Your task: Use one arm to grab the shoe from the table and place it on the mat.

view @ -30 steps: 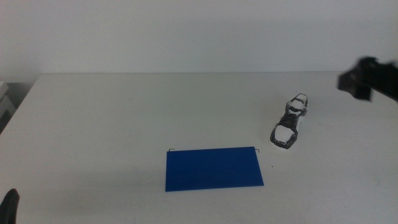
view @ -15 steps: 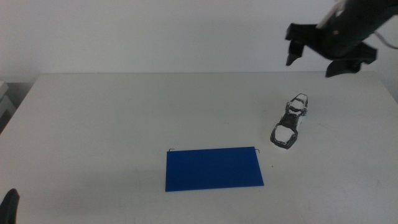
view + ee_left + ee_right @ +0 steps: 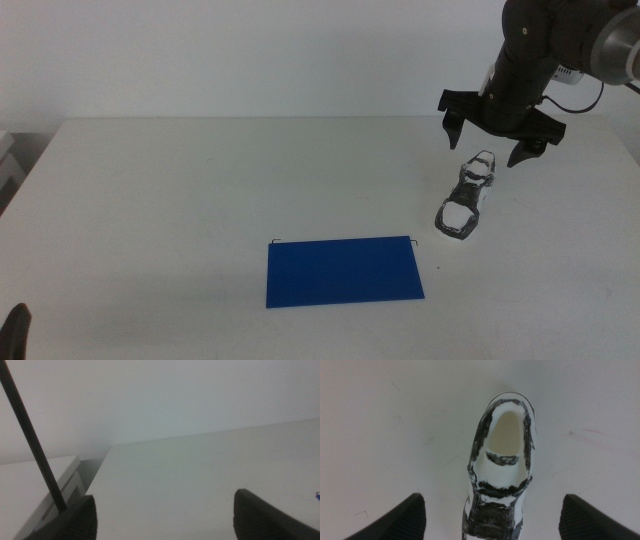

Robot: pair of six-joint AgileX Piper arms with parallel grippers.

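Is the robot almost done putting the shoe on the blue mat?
Not yet. The shoe sits on the table, off the mat, which has nothing on it. The right gripper hangs open just above the shoe's heel end, ready to grab. Grabbing, carrying and placing are all left. The left gripper waits at the table's near corner.

bare table (image 3: 200,190) flanking shoe (image 3: 466,198)

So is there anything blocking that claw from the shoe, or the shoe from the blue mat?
Nothing visible. The right gripper hangs open directly above the shoe, with only air between. Between shoe and mat lies bare table. The left gripper waits far away.
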